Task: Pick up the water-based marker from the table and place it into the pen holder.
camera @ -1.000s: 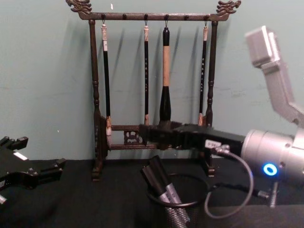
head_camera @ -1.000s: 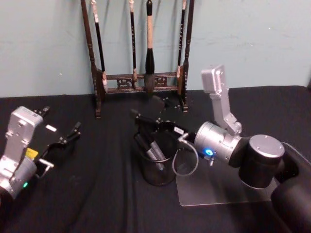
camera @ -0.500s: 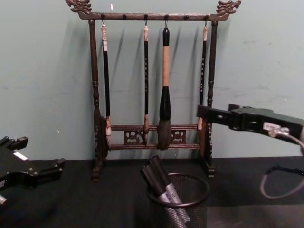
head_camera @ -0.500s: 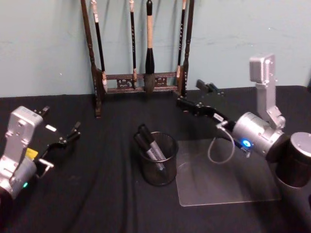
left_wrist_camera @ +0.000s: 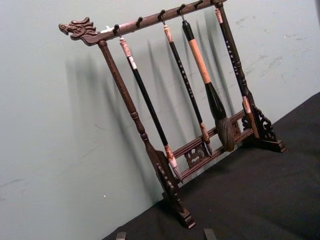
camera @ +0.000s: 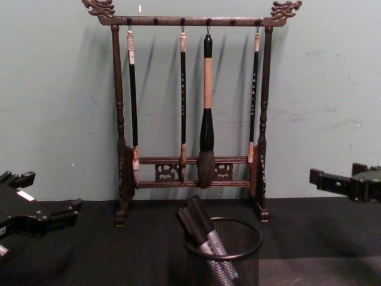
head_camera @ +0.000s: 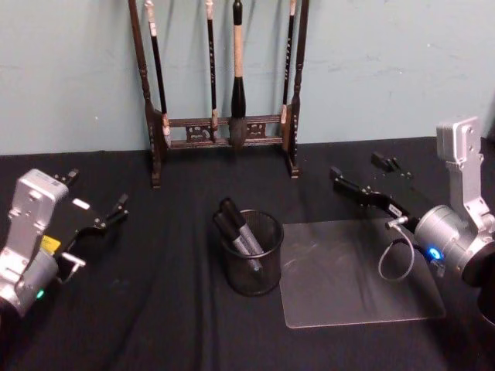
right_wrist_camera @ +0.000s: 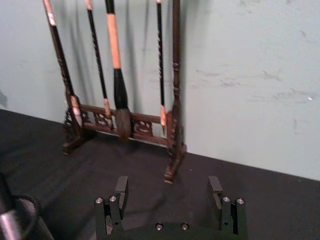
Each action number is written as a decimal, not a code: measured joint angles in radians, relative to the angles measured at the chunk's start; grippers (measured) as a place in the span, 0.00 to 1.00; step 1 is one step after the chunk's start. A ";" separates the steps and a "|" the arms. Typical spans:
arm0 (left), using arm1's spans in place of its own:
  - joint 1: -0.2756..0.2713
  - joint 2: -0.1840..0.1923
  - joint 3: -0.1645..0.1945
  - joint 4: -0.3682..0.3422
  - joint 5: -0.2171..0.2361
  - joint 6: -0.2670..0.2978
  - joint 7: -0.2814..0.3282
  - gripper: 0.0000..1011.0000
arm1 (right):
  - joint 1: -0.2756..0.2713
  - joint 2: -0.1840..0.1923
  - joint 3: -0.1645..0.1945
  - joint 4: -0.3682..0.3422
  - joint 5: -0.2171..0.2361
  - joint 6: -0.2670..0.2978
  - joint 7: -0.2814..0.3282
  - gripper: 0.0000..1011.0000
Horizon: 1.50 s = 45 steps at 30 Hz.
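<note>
The pen holder [head_camera: 249,267] is a black mesh cup standing mid-table, also in the chest view [camera: 229,253] and at the right wrist view's corner [right_wrist_camera: 22,212]. Two dark markers [head_camera: 236,228] with grey barrels lean inside it toward its left rim [camera: 199,223]; I cannot tell which is the water-based marker. My right gripper [head_camera: 357,170] hovers open and empty to the right of the holder, well clear of it [camera: 336,176] [right_wrist_camera: 168,190]. My left gripper [head_camera: 99,192] stays open and empty at the far left [camera: 41,192].
A tall dark wooden brush rack [head_camera: 224,85] with several hanging brushes stands at the back against the wall [camera: 190,107]. A clear plastic mat [head_camera: 356,274] lies on the black table [head_camera: 155,309] just right of the holder.
My right gripper has drawn back from over the pen holder, moving right and away from it, open throughout. The markers stay in the holder. The left arm has not moved.
</note>
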 joint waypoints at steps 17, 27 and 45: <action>0.000 0.000 0.000 0.000 0.000 0.000 0.000 0.99 | -0.013 -0.043 0.018 0.071 -0.096 0.009 -0.016 0.99; 0.000 0.000 0.000 0.000 0.000 0.000 0.000 0.99 | -0.013 -0.045 0.019 0.073 -0.099 0.012 -0.014 0.99; 0.000 0.000 0.000 0.000 0.000 0.000 0.000 0.99 | -0.012 -0.043 0.017 0.071 -0.096 0.010 -0.014 0.99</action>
